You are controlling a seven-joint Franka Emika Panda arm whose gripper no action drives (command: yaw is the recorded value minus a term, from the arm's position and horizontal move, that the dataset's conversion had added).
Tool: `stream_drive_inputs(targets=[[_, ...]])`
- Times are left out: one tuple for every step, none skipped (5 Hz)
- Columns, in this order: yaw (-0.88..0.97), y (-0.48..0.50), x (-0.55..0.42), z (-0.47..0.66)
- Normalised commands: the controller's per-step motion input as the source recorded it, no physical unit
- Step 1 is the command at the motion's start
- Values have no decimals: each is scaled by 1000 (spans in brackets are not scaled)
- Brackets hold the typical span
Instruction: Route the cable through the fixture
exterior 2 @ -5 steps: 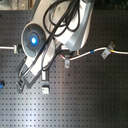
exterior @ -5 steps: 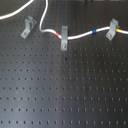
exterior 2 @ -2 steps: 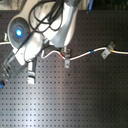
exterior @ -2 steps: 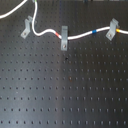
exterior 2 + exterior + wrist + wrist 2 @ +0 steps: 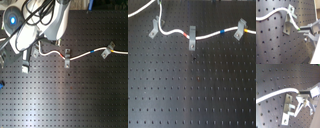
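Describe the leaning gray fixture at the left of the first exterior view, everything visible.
The fixture is a small gray clip bracket that looks like bent metal, with a forked top and a flat foot on the black perforated board. It leans rather than standing upright. In one wrist view the white cable passes its forked top, clear of it, then runs down to the gripper, which pinches the cable just beside the fixture.

All four pictures are soft and low in detail, evenly lit with faint shadows, the dark surface (image 5: 193,90) showing mild sheen and the wrist views blurred at close range.
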Motion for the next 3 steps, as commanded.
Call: stream_drive_inputs(targets=[[431, 181, -111, 17], [77, 229, 96, -2], [100, 290, 107, 308]])
